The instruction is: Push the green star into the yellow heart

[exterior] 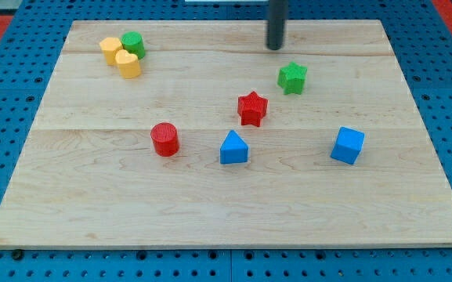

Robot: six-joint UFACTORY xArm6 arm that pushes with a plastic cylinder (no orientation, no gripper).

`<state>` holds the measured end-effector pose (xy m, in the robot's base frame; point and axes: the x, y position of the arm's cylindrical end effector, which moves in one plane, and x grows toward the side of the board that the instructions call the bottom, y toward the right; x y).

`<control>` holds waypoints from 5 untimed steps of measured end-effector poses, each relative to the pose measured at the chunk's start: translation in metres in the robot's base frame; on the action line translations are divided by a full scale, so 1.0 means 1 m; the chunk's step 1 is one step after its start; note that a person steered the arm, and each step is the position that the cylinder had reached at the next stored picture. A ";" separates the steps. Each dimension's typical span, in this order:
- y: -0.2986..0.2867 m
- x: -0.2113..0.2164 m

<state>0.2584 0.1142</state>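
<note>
The green star lies on the wooden board at the view's upper right of centre. The yellow heart lies at the view's upper left, touching another yellow block and close to a green cylinder. My tip is just above and slightly left of the green star in the view, a short gap away, not touching it. The heart is far off to the view's left of the star.
A red star lies below-left of the green star. A red cylinder, a blue triangular block and a blue cube lie across the middle. The board's top edge is just behind the tip.
</note>
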 end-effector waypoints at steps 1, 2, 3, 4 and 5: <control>0.066 0.000; 0.083 0.053; 0.045 0.083; -0.036 0.064; -0.026 0.096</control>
<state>0.3542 0.0881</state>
